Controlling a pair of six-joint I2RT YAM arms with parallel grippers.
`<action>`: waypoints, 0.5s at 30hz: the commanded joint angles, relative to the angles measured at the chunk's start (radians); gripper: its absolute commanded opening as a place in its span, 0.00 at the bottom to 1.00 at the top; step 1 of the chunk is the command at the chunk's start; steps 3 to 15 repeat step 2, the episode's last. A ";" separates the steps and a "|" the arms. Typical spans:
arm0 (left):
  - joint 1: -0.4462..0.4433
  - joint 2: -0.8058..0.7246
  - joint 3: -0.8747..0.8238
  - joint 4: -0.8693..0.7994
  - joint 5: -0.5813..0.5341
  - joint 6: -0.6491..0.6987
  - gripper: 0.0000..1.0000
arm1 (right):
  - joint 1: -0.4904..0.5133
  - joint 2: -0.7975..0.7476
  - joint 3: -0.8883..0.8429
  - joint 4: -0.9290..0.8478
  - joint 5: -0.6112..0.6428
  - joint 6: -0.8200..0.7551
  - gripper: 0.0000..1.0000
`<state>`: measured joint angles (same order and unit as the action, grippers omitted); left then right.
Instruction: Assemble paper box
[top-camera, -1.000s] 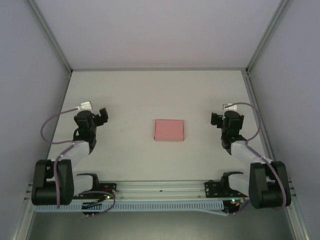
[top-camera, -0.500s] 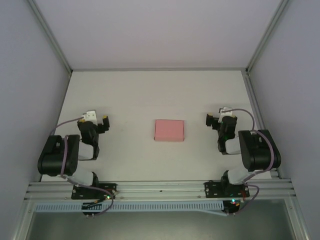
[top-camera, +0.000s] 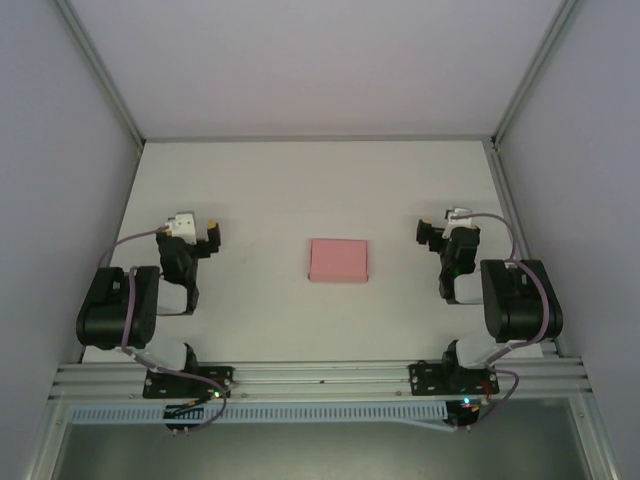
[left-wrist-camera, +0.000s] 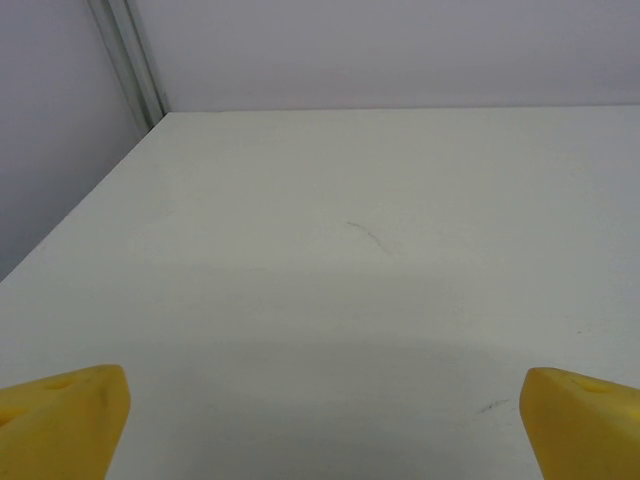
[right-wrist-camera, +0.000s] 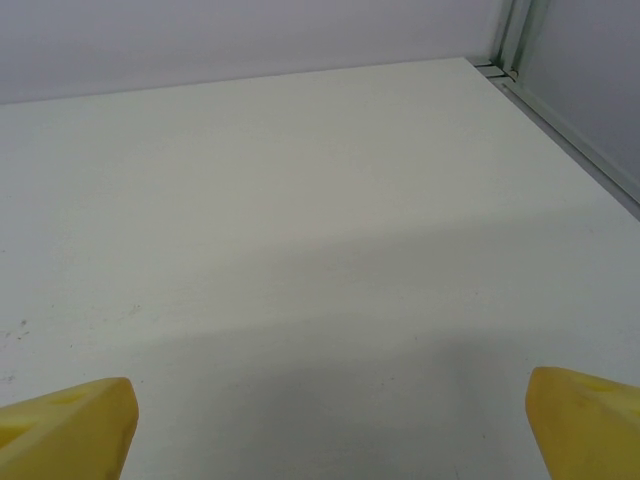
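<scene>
Pink paper box (top-camera: 339, 261) lies at the middle of the white bench (top-camera: 300, 190), well apart from both arms. Left claw (top-camera: 208, 240) stands on its left side, yellow fingers (left-wrist-camera: 60, 415) spread wide over bare bench. Right claw (top-camera: 425, 232) stands opposite, equally spread.

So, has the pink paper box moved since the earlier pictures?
No. The paper box lies at the same spot on the table, equally far from the front rail.
</scene>
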<state>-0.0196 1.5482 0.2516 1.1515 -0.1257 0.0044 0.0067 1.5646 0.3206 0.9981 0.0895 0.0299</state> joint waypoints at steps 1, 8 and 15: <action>-0.002 -0.005 0.011 0.040 0.014 0.025 1.00 | -0.001 -0.005 0.015 0.015 -0.014 0.007 1.00; -0.002 -0.006 0.011 0.041 0.014 0.025 1.00 | -0.002 -0.005 0.014 0.015 -0.014 0.007 1.00; -0.002 -0.006 0.011 0.041 0.014 0.025 1.00 | -0.002 -0.005 0.014 0.015 -0.014 0.007 1.00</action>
